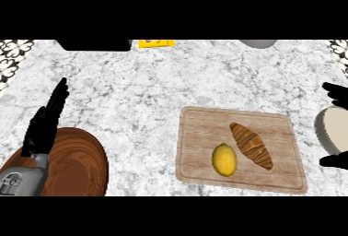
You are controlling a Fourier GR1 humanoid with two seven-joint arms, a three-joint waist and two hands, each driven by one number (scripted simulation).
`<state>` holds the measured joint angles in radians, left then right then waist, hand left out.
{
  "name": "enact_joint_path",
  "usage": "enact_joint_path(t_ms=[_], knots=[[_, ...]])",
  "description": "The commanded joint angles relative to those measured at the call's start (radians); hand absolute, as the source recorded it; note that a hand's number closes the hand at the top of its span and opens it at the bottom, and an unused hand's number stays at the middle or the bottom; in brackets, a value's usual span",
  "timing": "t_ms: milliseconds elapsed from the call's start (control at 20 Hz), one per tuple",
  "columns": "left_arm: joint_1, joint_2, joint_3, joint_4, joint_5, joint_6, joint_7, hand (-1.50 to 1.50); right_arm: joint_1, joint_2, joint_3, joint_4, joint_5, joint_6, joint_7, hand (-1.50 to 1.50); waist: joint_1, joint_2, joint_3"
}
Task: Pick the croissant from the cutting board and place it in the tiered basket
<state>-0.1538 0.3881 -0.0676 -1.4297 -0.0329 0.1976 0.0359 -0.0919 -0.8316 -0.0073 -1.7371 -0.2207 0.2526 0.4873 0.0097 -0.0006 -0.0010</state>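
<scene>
Nearest the camera, at the counter's (136,87) lower left corner, the robot's left hand (46,122) rises from its grey forearm (20,180) with its black fingers straight and pointing up toward the far edge; it holds nothing and touches nothing that can be seen. Beneath and beside that forearm lies a round dark wooden piece (78,166), seemingly part of the tiered basket, cut off by the lower edge. Toward the counter's right half, near its front edge, sits the pale wooden cutting board (204,124). On the board the croissant (251,145) lies on a slant, one tip aimed at the board's far side and the other at its front right corner. Just beside it, to its left and apart from it, lies a yellow lemon (225,159). At the counter's right edge only black fingertips and the thumb of the right hand (337,94) show, spread above and below a grey rounded shape (330,129); whether the fingers grip anything cannot be told. Both hands are well apart from the croissant. Along the far edge stand a black object (93,44), a yellow item (156,43) and a grey rounded thing (258,43), each partly cut off.
</scene>
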Motion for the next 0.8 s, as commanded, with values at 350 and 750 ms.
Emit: enact_joint_path(t_ms=[350,750], knots=[[0.000,-0.033,0.006,-0.002,-0.036,-0.010,0.023,0.00,-0.297,0.108,0.187,0.071,0.062,0.072,0.412,-1.50,0.002,0.002,0.000],[-0.002,-0.031,0.052,0.005,-0.032,-0.054,0.007,0.00,-0.268,0.186,0.246,0.037,0.131,0.121,0.530,-1.50,-0.010,-0.001,0.001]])
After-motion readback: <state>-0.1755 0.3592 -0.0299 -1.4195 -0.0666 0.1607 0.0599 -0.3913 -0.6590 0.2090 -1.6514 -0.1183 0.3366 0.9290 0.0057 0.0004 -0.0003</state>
